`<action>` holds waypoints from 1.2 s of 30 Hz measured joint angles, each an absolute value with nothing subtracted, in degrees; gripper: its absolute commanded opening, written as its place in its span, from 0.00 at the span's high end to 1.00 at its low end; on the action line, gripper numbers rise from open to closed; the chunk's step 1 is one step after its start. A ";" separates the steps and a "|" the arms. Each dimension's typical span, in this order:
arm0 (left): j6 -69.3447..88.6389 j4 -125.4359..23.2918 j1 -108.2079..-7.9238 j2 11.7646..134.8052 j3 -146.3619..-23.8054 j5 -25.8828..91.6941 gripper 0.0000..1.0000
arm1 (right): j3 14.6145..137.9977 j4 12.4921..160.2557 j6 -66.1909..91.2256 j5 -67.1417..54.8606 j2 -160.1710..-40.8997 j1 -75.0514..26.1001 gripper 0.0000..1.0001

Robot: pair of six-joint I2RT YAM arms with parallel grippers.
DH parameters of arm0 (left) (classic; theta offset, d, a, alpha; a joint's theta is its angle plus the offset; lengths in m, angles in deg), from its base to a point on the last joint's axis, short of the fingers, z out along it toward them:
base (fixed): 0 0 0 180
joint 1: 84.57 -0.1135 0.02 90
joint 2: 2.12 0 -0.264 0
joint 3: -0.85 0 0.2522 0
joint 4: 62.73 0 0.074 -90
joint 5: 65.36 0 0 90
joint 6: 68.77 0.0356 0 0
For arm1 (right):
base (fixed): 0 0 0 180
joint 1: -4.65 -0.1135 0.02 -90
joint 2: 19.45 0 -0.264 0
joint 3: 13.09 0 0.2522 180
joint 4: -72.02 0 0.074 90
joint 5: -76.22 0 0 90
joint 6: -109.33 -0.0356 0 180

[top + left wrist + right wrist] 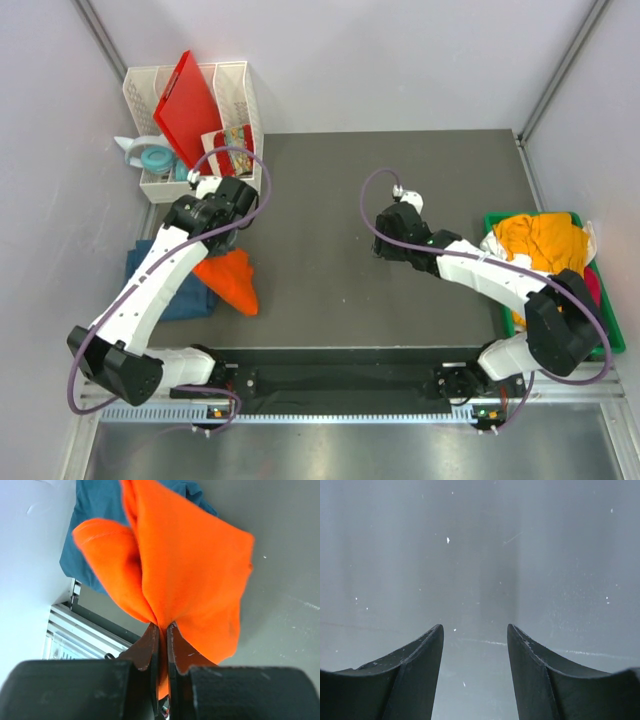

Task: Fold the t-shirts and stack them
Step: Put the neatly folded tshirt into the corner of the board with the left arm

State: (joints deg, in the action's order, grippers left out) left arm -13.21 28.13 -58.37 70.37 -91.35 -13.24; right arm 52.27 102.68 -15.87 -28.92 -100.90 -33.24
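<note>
Pale grey walls point(400, 60) enclose a dark grey table point(330, 220). White rack point(240, 90) back left, green bin point(494, 221) right. Brushed metal surface point(350, 455) in front, maybe floor. Even light.

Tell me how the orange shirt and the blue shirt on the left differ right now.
The orange t-shirt is pinched in the shut left gripper; the teal-blue t-shirt is held by nothing. The orange t-shirt is bunched into folds, while the teal-blue t-shirt lies folded flat. The orange one is bright, the teal-blue one dark. Both are plain cloth on the robot's left side.

light: bright, even | shadows: soft | blur: orange t-shirt point(190, 570) edges | glare: table point(480, 555) streaks
</note>
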 measured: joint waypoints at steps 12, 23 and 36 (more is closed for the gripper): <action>-15.24 28.39 -60.97 70.35 -96.13 -12.79 1.00 | 51.63 101.61 -15.87 -27.82 -100.18 -33.48 0.46; -14.91 28.66 -60.97 71.00 -95.61 -8.15 1.00 | 51.22 101.57 -15.80 -27.06 -100.07 -33.50 0.47; -8.53 27.83 -58.30 79.53 -110.71 0.42 1.00 | 50.89 100.35 -15.82 -25.75 -100.12 -33.61 0.47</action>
State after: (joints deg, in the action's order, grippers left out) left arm -8.53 27.83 -58.30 79.53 -110.71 0.42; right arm 50.89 100.35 -15.82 -25.75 -100.12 -33.61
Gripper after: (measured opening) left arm 0.085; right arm 0.531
